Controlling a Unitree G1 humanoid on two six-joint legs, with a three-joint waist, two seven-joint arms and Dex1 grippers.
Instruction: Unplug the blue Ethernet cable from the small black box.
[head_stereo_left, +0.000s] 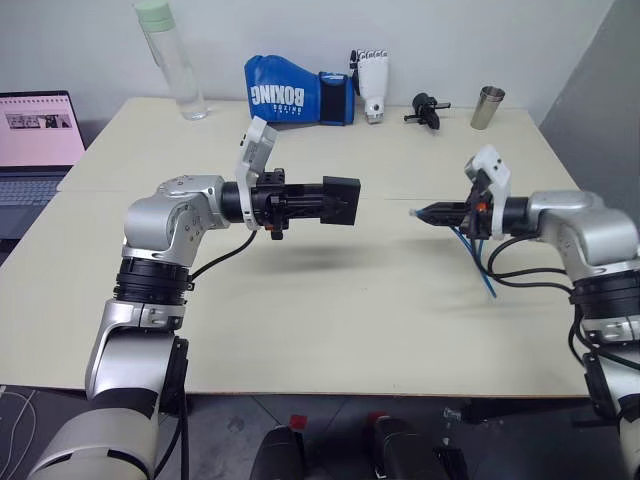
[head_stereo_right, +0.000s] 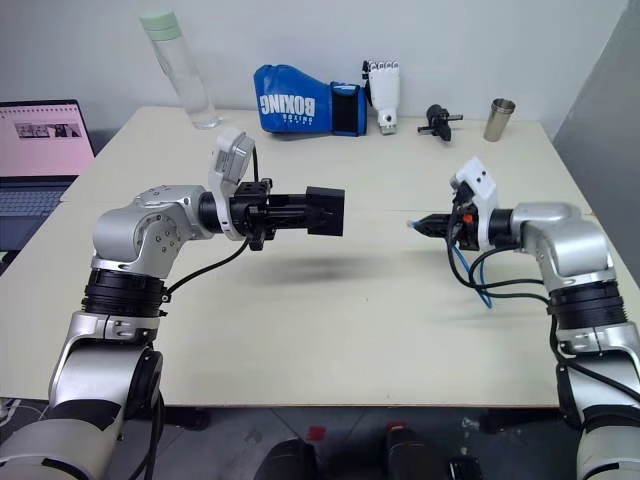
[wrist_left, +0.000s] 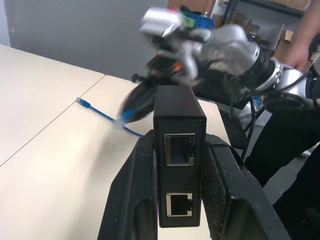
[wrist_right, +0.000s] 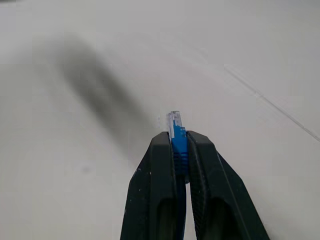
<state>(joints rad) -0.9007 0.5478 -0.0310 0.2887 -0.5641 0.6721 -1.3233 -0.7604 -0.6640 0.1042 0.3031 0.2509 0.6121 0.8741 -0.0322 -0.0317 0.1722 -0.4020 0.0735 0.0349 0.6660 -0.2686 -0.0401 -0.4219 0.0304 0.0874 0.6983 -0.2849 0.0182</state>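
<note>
My left gripper (head_stereo_left: 338, 202) is shut on the small black box (head_stereo_left: 342, 199) and holds it level above the table, pointing right. In the left wrist view the box (wrist_left: 178, 120) sits between the fingers (wrist_left: 127, 200), and both of its ports are empty. My right gripper (head_stereo_left: 424, 212) is shut on the blue Ethernet cable (head_stereo_left: 478, 262) just behind its clear plug (wrist_right: 174, 121). The plug hangs free, a clear gap to the right of the box. The rest of the cable drops to the table, its far end (wrist_left: 81, 102) lying flat.
Along the table's far edge stand a clear bottle (head_stereo_left: 175, 60), a blue boxing glove (head_stereo_left: 292, 95), a white robotic hand (head_stereo_left: 373, 85), a black knobbed gadget (head_stereo_left: 428, 108) and a metal cup (head_stereo_left: 487, 107). A laptop (head_stereo_left: 35, 140) sits at the left. A person (wrist_left: 306, 40) stands beyond my right arm.
</note>
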